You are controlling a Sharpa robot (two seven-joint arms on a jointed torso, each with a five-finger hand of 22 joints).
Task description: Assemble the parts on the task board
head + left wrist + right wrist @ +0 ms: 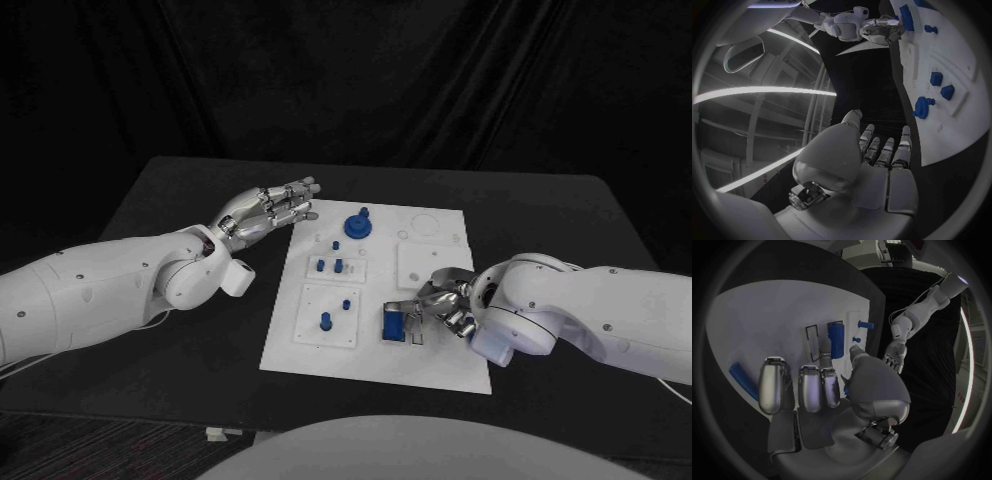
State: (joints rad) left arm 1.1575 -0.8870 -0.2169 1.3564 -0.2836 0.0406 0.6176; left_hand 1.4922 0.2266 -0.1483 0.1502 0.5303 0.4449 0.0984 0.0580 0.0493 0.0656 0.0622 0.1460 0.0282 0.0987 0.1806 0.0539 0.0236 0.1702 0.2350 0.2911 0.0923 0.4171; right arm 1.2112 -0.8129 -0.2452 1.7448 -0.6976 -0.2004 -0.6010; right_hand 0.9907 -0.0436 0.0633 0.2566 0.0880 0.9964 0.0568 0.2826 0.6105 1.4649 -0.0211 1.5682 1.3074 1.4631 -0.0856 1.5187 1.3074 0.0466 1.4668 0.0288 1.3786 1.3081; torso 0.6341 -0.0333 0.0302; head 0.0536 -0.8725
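hovering low over the near right part of the task board (pixel 433 362), the right robot hand (pixel 444 308) hides much of what lies under it; its fingers (pixel 811 387) curl down toward a blue block (pixel 394 325) in a recess there, and whether they actually grip it or just touch it cannot be told from here. in the right wrist view that block (pixel 836 339) sits just past the fingertips, seemingly free of them, but the contact is too murky to call. a blue bar (pixel 742 380) shows beside the hand in that view, partly cut off by the fingers.

over at the board's far left corner, the left robot hand (pixel 268 213) floats above the dark surface (pixel 188 190), just off the board's edge, fingers (pixel 886 150) lying straight and close together, nothing in them.

now the board's parts: a round blue knob piece (pixel 359 226) stands near the far edge, a small blue peg (pixel 336 244) just nearer than it. two short blue pegs (pixel 336 266) stand on the rectangular plate at the middle left. a lone blue peg (pixel 326 322) stands on the larger plate at the near left, with another small blue piece (pixel 349 302) behind it, too small to make out. a raised square plate (pixel 418 262) lies at the middle right, its near corner covered by the right robot hand.
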